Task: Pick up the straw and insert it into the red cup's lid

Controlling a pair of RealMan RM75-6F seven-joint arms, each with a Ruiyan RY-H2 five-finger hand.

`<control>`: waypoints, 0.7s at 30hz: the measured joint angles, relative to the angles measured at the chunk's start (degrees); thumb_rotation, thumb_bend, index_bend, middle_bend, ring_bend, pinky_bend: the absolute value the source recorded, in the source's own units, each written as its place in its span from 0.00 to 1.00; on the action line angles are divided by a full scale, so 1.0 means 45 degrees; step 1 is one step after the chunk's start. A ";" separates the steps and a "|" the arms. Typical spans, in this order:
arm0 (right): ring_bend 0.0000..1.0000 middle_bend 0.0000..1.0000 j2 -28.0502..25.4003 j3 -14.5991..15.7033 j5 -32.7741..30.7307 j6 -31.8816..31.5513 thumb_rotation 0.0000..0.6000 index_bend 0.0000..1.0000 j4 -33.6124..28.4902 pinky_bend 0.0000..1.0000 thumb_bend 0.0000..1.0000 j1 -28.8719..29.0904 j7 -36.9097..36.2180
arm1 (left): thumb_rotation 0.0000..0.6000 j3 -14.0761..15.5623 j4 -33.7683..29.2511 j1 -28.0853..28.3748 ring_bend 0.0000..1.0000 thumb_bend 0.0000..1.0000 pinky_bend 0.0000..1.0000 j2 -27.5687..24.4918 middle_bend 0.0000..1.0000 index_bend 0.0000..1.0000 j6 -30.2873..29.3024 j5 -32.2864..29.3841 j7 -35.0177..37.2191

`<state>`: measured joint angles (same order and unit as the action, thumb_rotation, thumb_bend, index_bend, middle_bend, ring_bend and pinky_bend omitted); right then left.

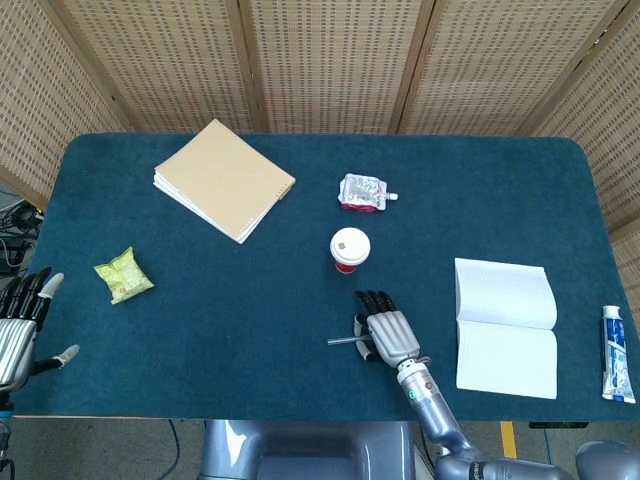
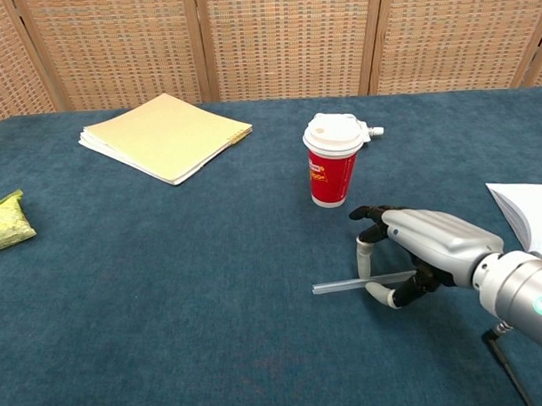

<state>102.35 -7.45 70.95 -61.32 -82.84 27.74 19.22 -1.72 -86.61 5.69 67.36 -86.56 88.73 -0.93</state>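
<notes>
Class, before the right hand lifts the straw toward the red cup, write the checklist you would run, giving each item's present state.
1. straw between thumb and fingers of the right hand: ok, one end lies inside the hand.
2. Firm pinch: cannot tell; the contact is hidden.
3. red cup upright, lid on: ok.
4. Lid hole open for the straw: cannot tell, too small.
5. Path from hand to cup free: ok, only bare table between them.
6. left hand out of the way: ok, at the table's near left edge.
</notes>
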 measured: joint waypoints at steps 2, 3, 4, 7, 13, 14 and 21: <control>0.00 0.15 -0.0299 -0.0066 0.0139 -0.0115 1.00 0.56 -0.0366 0.00 0.61 -0.0038 -0.0326 | 1.00 -0.0007 0.0023 0.0005 0.00 0.05 0.00 0.0005 0.00 0.00 0.0006 -0.0014 0.0027; 0.00 0.15 -0.0525 -0.0144 0.0234 -0.0211 1.00 0.56 -0.0640 0.00 0.61 -0.0069 -0.0608 | 1.00 -0.0010 0.0027 0.0005 0.00 0.05 0.00 0.0006 0.00 0.00 0.0007 -0.0019 0.0036; 0.00 0.15 -0.0708 -0.0220 0.0306 -0.0286 1.00 0.56 -0.0859 0.00 0.61 -0.0094 -0.0859 | 1.00 -0.0013 0.0030 0.0007 0.00 0.05 0.00 0.0008 0.00 0.00 0.0008 -0.0025 0.0056; 0.00 0.15 -0.1350 -0.0565 0.0557 -0.0557 1.00 0.56 -0.1601 0.00 0.61 -0.0187 -0.1938 | 1.00 -0.0014 0.0044 0.0015 0.00 0.05 0.00 0.0017 0.00 0.00 0.0003 -0.0012 0.0087; 0.00 0.15 -0.2558 -0.1673 0.0883 -0.1024 1.00 0.56 -0.2929 0.00 0.61 -0.0340 -0.5000 | 1.00 -0.0058 0.0089 0.0027 0.00 0.05 0.00 0.0023 0.00 0.00 0.0006 -0.0070 0.0255; 0.00 0.15 -0.2713 -0.1879 0.0881 -0.1048 1.00 0.56 -0.3115 0.00 0.60 -0.0351 -0.5590 | 1.00 -0.0066 0.0108 0.0036 0.00 0.05 0.00 0.0028 0.00 0.00 0.0044 -0.0105 0.0270; 0.00 0.16 -0.3912 -0.3786 0.0048 -0.0413 1.00 0.58 -0.4487 0.00 0.61 -0.0284 -1.1023 | 1.00 -0.0128 0.0198 0.0176 0.00 0.05 0.00 0.0099 0.00 0.00 0.0322 -0.0266 0.0301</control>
<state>84.75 -24.48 71.16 -63.17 -103.04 26.46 -30.39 -2.29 -85.72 6.48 67.81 -85.11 87.53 0.43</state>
